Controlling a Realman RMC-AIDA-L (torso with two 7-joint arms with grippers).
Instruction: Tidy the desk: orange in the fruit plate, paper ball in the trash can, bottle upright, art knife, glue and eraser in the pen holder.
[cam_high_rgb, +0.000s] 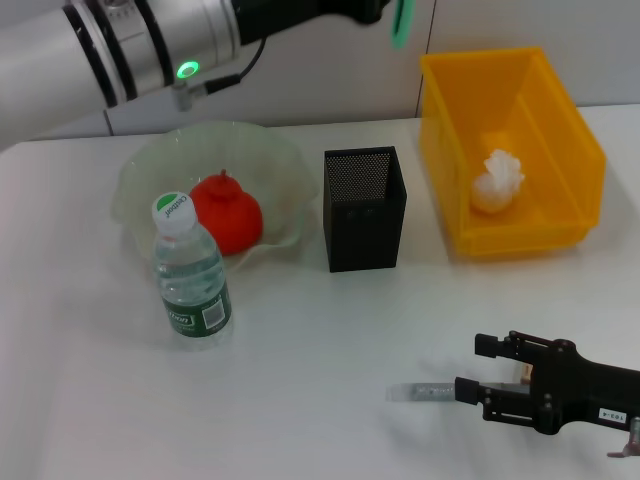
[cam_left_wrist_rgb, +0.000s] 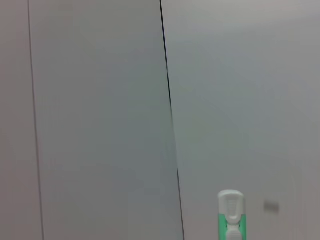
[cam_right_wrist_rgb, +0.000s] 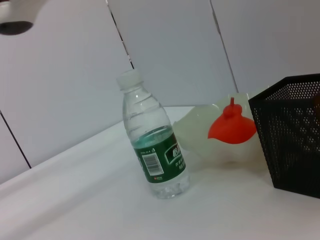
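Observation:
The orange (cam_high_rgb: 228, 212) lies in the pale green fruit plate (cam_high_rgb: 140, 165), also seen in the right wrist view as red (cam_right_wrist_rgb: 231, 127). The bottle (cam_high_rgb: 190, 275) stands upright in front of the plate. A white paper ball (cam_high_rgb: 497, 182) rests inside the yellow trash can (cam_high_rgb: 575, 140). The black mesh pen holder (cam_high_rgb: 364, 208) stands mid-table. My left gripper (cam_high_rgb: 392, 12) is raised high at the back, shut on a green and white art knife (cam_left_wrist_rgb: 231, 215). My right gripper (cam_high_rgb: 468, 366) sits low at the front right, open. A small grey oblong thing (cam_high_rgb: 422, 392) lies at its lower fingertip; glue or eraser, I cannot tell.
The white table (cam_high_rgb: 300, 400) runs back to a grey panelled wall. The left arm's silver forearm (cam_high_rgb: 120, 50) crosses the upper left. In the right wrist view the pen holder stands nearest, with the bottle beside the plate.

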